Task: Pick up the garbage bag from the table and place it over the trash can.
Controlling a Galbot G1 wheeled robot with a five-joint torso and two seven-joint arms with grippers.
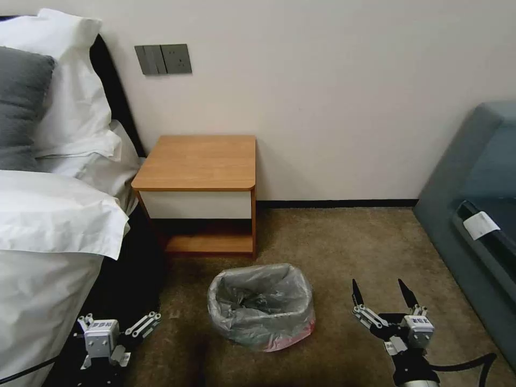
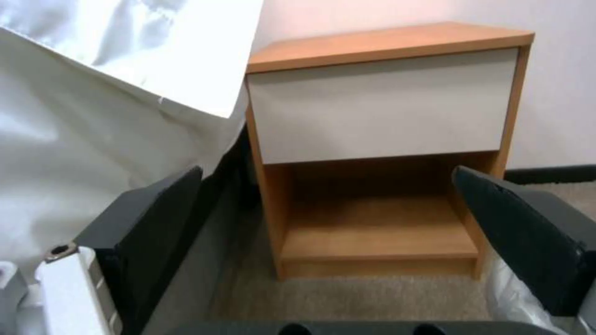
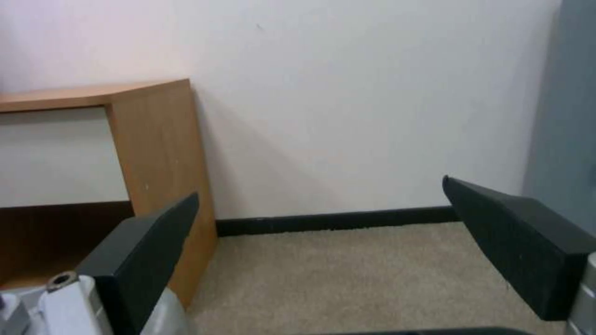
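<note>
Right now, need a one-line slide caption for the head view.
Garbage bag lining the trash can on carpet before the table; left end effector and right end effector open, low at either side.

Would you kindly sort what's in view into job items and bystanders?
Job: garbage bag, already lining the trash can; table; left hand and right hand, both open and low.
Bystanders: bed, pillows, wall switches, grey sofa.

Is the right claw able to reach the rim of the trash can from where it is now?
Probably yes. The right claw is open, low over the carpet beside the trash can, with only bare carpet between them. The garbage bag already covers the rim.
</note>
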